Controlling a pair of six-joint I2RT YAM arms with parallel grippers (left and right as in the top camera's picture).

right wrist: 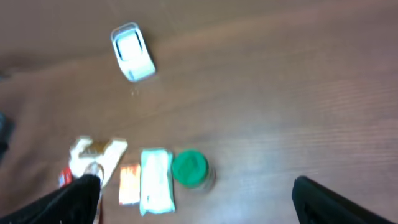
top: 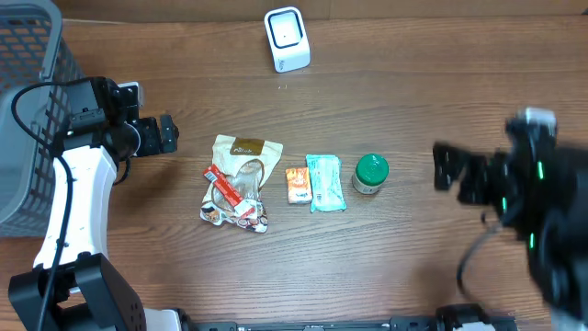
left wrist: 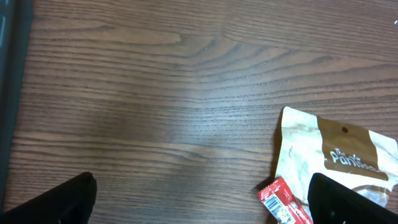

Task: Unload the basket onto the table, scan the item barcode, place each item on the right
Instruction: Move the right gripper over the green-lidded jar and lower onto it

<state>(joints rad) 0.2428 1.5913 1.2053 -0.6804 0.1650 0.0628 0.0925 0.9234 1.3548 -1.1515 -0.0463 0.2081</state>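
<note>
Green-lidded jar (top: 371, 174) nearest: reach with right gripper (top: 442, 168), gaping, empty; left gripper (top: 169, 135) likewise; barcode toward scanner (top: 287, 39).

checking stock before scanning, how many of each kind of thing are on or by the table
bag: 1
packets: 3 (red packet, orange packet, teal packet)
jar: 1
scanner: 1
basket: 1
total: 7
</note>
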